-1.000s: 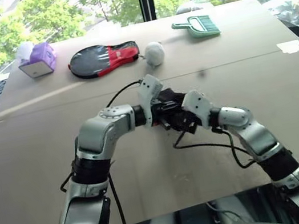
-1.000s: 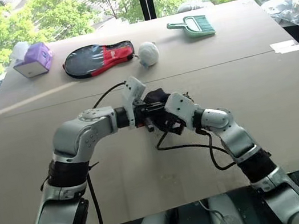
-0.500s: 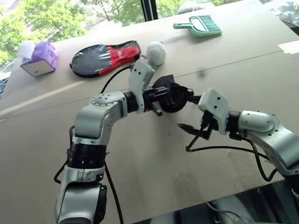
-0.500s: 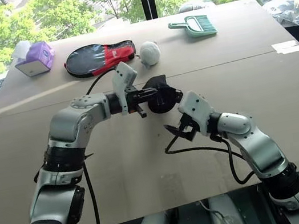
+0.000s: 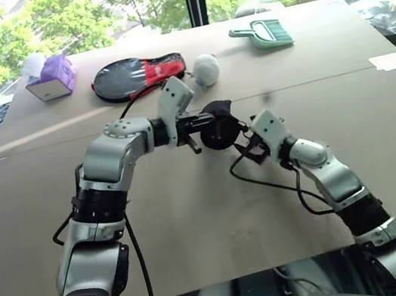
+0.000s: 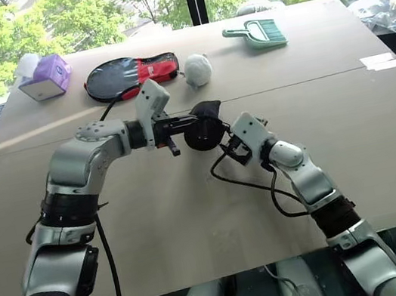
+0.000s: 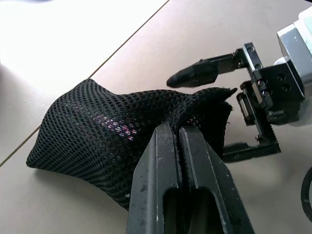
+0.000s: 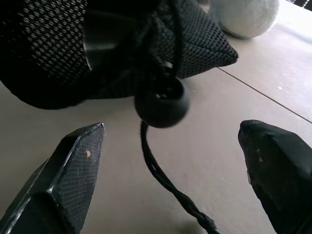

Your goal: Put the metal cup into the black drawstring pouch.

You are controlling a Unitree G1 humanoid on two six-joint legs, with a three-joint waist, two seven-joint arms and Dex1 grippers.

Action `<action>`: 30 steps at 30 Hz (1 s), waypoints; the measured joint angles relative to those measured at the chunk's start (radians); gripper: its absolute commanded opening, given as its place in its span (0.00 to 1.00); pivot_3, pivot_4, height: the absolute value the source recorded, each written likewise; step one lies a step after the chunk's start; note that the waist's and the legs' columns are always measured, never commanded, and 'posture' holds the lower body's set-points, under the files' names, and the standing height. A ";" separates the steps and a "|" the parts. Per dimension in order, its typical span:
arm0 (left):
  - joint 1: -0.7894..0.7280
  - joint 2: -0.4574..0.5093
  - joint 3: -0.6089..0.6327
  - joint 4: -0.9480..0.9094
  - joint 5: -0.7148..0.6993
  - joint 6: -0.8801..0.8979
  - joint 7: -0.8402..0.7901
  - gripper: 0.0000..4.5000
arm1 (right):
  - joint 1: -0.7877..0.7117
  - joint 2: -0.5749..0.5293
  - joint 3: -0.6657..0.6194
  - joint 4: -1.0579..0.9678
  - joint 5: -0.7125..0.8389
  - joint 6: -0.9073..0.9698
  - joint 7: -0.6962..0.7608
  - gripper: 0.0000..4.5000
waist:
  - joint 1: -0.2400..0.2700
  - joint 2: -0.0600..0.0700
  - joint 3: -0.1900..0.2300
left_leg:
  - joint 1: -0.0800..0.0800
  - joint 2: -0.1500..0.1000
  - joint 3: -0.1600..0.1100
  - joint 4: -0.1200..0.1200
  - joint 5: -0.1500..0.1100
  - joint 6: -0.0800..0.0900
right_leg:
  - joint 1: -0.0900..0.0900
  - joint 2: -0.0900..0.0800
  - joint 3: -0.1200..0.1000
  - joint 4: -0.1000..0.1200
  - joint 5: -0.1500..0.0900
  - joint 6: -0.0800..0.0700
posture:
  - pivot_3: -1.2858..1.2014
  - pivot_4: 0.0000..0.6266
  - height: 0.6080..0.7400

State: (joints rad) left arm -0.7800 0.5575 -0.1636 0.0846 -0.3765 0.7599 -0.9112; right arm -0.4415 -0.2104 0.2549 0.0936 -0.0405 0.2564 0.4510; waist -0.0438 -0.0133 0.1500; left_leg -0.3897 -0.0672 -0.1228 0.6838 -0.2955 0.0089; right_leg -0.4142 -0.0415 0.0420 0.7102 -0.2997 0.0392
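left hand: clamped on pouch, held above desk
right hand: spread wide, empty, just beside pouch mouth

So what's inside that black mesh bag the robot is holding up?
Through the mesh of the black drawstring pouch, pinched by the left gripper, faint pinkish glints show, perhaps something shiny inside. Its shape is covered by fabric, so I cannot say it is the metal cup.

- Wide tan board counter, seam across it.
- At its far edge: black-and-red paddle case, white ball, green dustpan, purple box, perhaps tissues.
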 measured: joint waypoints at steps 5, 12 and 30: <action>0.000 0.001 0.015 -0.026 -0.001 0.016 0.007 0.00 | -0.016 -0.024 0.001 0.066 -0.046 -0.033 -0.022 0.48 | 0.000 0.000 0.000 | 0.000 0.000 -0.001 0.000 0.000 0.000 | 0.000 0.000 -0.001 0.000 0.000 0.000 | 0.52 0.24 1.00; 0.014 0.001 0.038 -0.037 -0.002 0.027 0.024 0.00 | 0.024 -0.098 -0.020 0.032 -0.079 -0.042 -0.038 0.01 | 0.001 0.000 0.000 | 0.000 0.000 -0.001 0.000 0.000 0.000 | 0.000 0.000 -0.001 0.000 0.000 0.000 | 0.52 0.24 1.00; -0.127 -0.090 0.014 -0.046 -0.092 0.008 -0.104 0.69 | -0.084 -0.387 -0.135 -0.492 -0.101 0.224 0.129 0.00 | 0.009 0.000 0.000 | -0.003 -0.001 -0.001 0.002 0.000 0.000 | 0.000 -0.001 -0.002 -0.001 0.000 0.000 | 0.52 0.24 1.00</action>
State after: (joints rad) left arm -0.9069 0.4672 -0.1496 0.0385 -0.4682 0.7683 -1.0154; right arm -0.5259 -0.5972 0.1201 -0.3982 -0.1415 0.4807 0.5803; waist -0.0351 -0.0132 0.1502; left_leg -0.3926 -0.0677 -0.1240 0.6858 -0.2957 0.0092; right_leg -0.4141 -0.0420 0.0403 0.7090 -0.2997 0.0392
